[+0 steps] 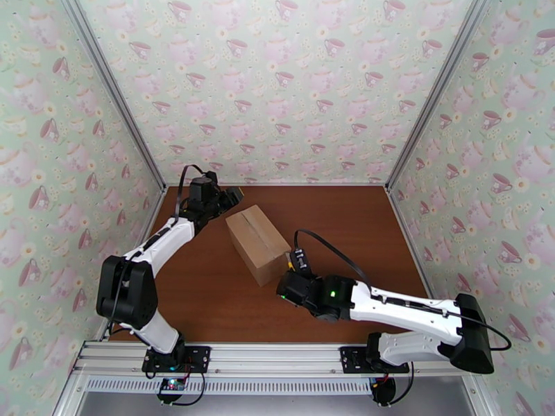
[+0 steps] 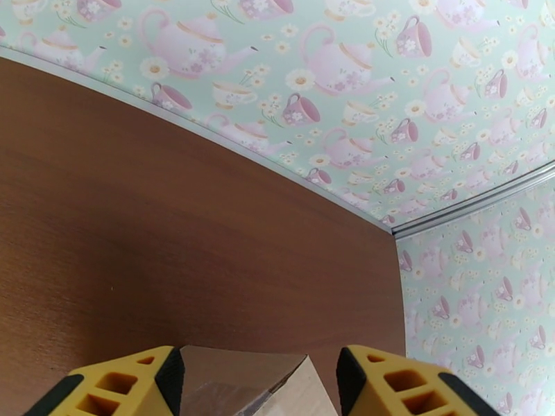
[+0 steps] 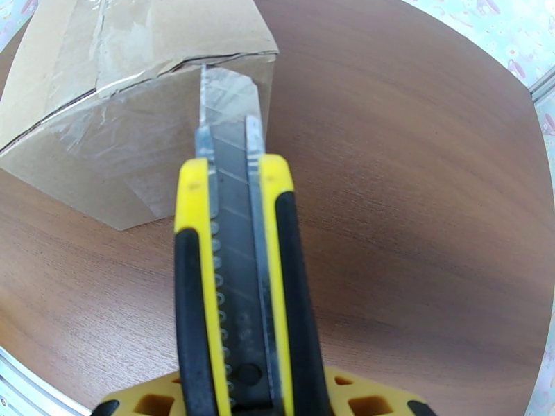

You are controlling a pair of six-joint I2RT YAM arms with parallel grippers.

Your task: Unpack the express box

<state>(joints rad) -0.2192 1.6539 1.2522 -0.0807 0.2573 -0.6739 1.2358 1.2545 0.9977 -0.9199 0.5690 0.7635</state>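
- Three walls (image 1: 277, 84) papered with pink teapots and cups on pale green closed in the work area at the left, back and right.
- One brown wood-grain table (image 1: 208, 306) filled the floor between them, with a metal rail along its near edge.
- Two white-and-black arms reached in from that rail: the left arm (image 1: 163, 244) stretched toward the far left, and the right arm (image 1: 409, 306) lay low across the near right.
- Near the middle of the table sat the express box (image 1: 258, 243), a plain brown carton lying at an angle with its flaps down. One short end pointed toward the far left and the other toward the near right.
- At the box's far end hung the left gripper (image 1: 232, 197), its yellow fingers (image 2: 118, 386) spread wide. In the left wrist view a corner of the box top showed between them; I could not tell whether either finger touched the cardboard.
- Just off the box's near end was the right gripper (image 1: 286, 286), clamped on the yellow-and-black utility knife (image 3: 239, 272).
- From the knife, the steel blade (image 3: 229, 112) stood out against the box's near end face, its tip at the edge where that face met the top.
- Clear, wrinkled tape (image 3: 125, 36) ran along the top seam and down over that end face, behind the blade.
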